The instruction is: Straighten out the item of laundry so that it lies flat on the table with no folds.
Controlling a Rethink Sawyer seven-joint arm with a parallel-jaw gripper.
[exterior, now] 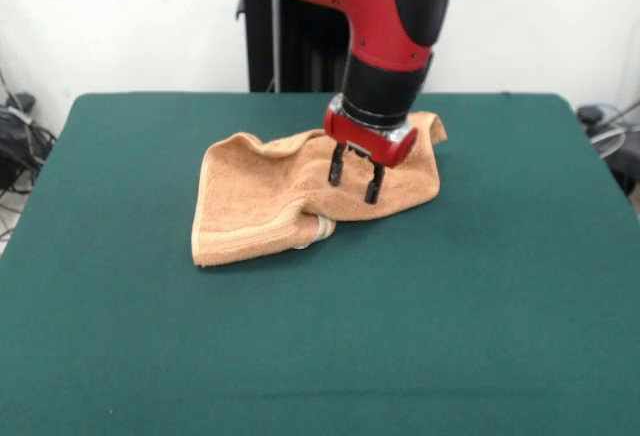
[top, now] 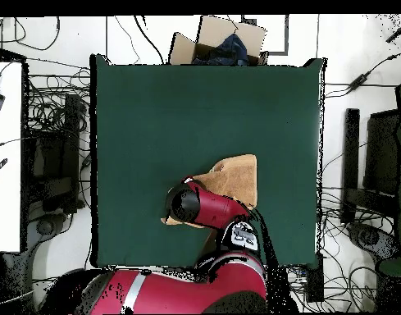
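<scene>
The item of laundry (exterior: 260, 201) is a peach-orange towel lying rumpled on the green table (exterior: 320, 336), toward its far middle. A fold runs along the towel's front edge, with a small white tag (exterior: 322, 228) showing there. My gripper (exterior: 355, 182) hangs just above the towel's right half, its two black fingers (exterior: 337, 166) apart and open, with nothing between them. In the overhead view the arm covers most of the towel (top: 239, 174); one end and a corner of the other show, and the gripper itself is hidden under the arm.
A cardboard box (top: 220, 41) stands beyond the table's (top: 154, 107) top edge in the overhead view. Cables and equipment lie on the floor on both sides. Wide green surface spreads around the towel.
</scene>
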